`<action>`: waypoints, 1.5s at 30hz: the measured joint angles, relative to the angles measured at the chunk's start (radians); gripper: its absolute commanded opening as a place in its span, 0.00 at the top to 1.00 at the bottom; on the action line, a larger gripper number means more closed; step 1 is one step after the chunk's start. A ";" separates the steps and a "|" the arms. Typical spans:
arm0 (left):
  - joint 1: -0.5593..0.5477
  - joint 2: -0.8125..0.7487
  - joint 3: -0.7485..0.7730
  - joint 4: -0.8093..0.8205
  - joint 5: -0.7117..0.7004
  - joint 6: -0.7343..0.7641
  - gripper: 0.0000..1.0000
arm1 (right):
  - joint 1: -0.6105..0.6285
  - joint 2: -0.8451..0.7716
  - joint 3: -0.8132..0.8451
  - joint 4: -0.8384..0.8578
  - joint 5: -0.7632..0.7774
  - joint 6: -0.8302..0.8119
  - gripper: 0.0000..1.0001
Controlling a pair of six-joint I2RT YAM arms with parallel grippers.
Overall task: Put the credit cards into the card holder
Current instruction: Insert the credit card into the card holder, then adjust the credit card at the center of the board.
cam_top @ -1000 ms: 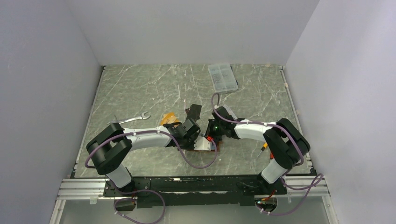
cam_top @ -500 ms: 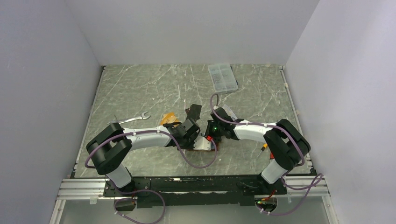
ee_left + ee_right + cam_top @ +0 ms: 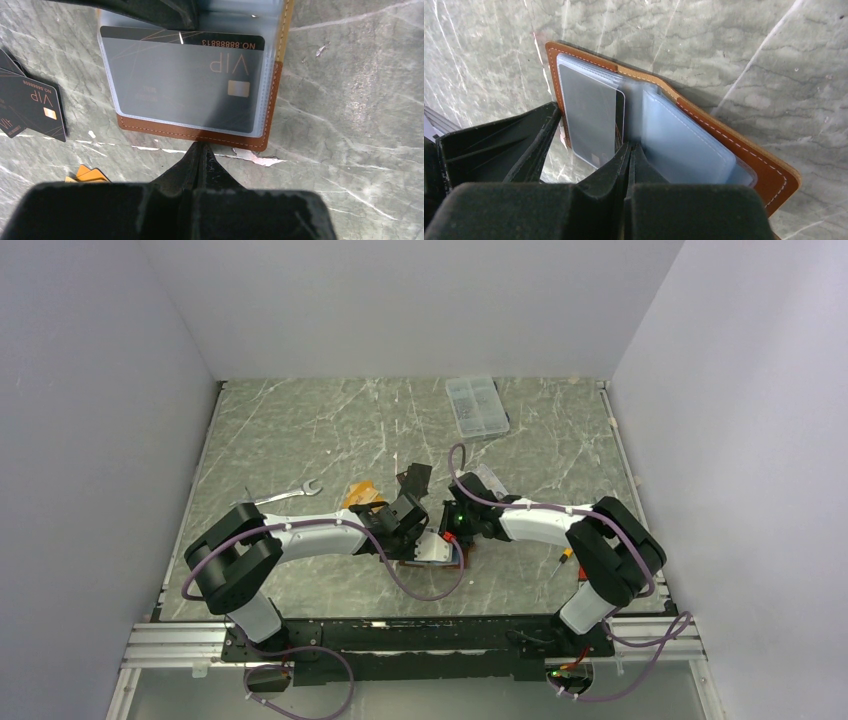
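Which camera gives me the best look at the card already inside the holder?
Left wrist: the black VIP card sits face-on in the card holder, print readable. Right wrist shows it foreshortened; top external, too small to tell.

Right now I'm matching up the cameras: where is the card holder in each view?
Top: card holder just below the picture's centre.
Left wrist: top centre, lying open.
Right wrist: centre, running diagonally.
Shared landmark: the card in its pocket, both wrist views.
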 measured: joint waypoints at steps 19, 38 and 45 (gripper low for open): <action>0.000 -0.012 -0.002 -0.010 0.004 0.000 1.00 | 0.005 -0.008 0.024 -0.046 -0.023 -0.008 1.00; 0.135 -0.148 0.211 -0.243 0.079 -0.063 0.86 | -0.322 -0.157 0.220 -0.174 -0.097 -0.169 0.48; 0.162 -0.033 0.451 -0.294 0.103 -0.097 0.71 | -0.547 -0.087 0.244 -0.177 -0.087 -0.271 0.46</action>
